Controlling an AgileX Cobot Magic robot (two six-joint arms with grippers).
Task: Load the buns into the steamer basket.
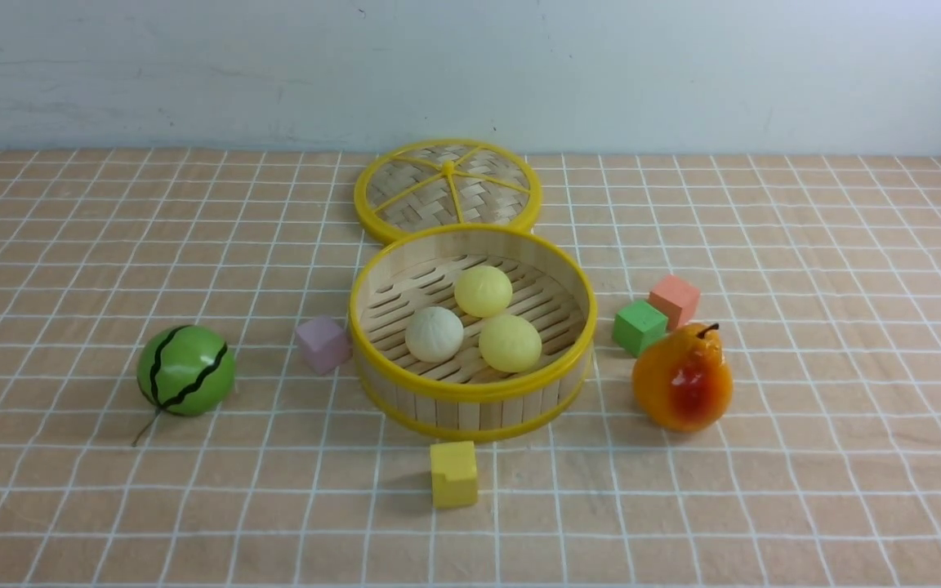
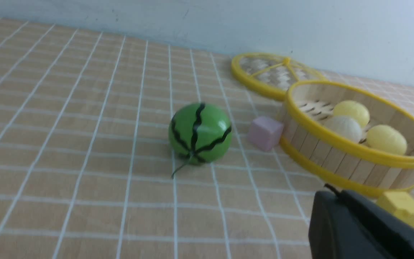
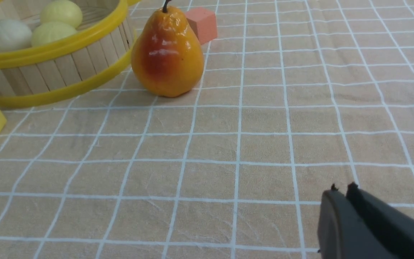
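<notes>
Front view: the steamer basket is seen at the middle of the checked cloth, and all three buns lie on its slatted floor: the off-white bun toward the left, one pale yellow bun behind it, the other pale yellow bun to its right. The three are bunched closely together.

The left gripper is shown in its wrist view with the jaws pressed together and nothing between them; it is held above the cloth, apart from the basket and well away from the yellow cube. The right gripper is likewise seen with its jaws all but closed, only a thin slit left between the tips, nothing grasped, over bare cloth well apart from the orange pear.
</notes>
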